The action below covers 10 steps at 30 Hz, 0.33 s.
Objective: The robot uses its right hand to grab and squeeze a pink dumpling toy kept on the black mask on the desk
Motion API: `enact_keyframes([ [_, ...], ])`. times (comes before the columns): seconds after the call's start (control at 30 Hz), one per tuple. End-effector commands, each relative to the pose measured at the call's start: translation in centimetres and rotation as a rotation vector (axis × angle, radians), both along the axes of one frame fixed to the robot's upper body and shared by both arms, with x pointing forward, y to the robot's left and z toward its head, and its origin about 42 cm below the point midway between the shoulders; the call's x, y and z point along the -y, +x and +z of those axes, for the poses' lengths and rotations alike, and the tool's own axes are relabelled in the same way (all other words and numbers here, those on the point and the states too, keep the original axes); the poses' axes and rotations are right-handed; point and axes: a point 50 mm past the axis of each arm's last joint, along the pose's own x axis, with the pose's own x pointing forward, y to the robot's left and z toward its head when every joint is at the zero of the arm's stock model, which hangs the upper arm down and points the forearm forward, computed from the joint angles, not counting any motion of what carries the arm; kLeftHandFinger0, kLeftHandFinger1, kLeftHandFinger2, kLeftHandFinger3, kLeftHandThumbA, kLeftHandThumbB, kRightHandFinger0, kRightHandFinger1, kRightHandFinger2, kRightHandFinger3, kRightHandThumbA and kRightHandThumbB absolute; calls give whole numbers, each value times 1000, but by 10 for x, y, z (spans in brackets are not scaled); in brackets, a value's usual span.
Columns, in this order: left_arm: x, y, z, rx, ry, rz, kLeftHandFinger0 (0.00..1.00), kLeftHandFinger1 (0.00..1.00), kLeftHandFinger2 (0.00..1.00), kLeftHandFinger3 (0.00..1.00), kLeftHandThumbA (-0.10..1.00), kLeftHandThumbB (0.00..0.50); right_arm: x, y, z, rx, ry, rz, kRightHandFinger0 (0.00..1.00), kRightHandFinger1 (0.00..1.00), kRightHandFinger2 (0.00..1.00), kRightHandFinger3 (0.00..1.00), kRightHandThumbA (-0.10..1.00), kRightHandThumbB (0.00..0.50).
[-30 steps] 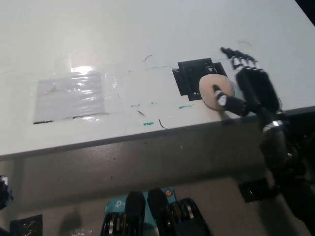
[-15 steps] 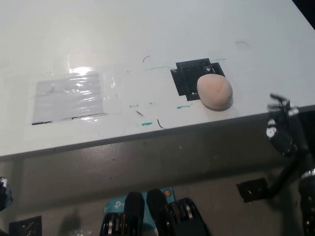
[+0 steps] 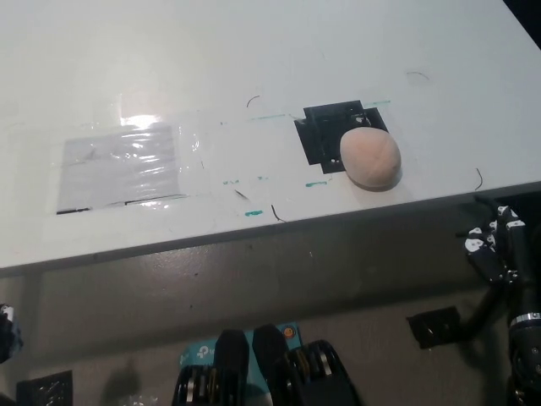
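The pink dumpling toy [image 3: 369, 158] lay on the black mask [image 3: 328, 134], overlapping its 4 o'clock corner. The right hand [image 3: 499, 247] hung below the desk [image 3: 254, 68] edge, fingers curled, holding nothing.

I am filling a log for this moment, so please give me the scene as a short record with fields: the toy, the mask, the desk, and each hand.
toy: pink dumpling toy, round, lying free, no hand on it
mask: black mask, flat on the desk, toy resting on its lower right part
desk: white desk, with a clear taped sheet at the left
right hand: black right hand, below the desk's front edge, apart from the toy, holding nothing; fingers unclear
left hand: only a small bit shows at the lower left edge; state not visible
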Motion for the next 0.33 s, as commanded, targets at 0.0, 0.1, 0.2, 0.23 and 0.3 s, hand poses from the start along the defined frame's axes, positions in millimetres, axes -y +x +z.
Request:
enact_keyframes([
  [0.0,-8,1,11,51,11,6,0,5,77,78,1000,500,1,12,16,29,66,31,79,193,448,882,-75,116],
  [0.1,-9,1,10,47,10,11,0,0,70,76,1000,500,0,14,16,34,37,57,34,166,438,870,-32,125],
  [0.2,-10,1,10,39,20,3,0,2,81,85,1000,500,-1,14,17,27,38,58,32,169,436,863,-12,124],
  [0.23,-10,2,11,42,19,5,0,0,79,84,1000,500,-1,15,18,28,40,60,41,173,436,867,-26,119],
  [0.3,-11,3,9,37,11,15,0,0,72,83,1000,500,0,16,17,29,37,63,39,166,435,867,-40,123],
])
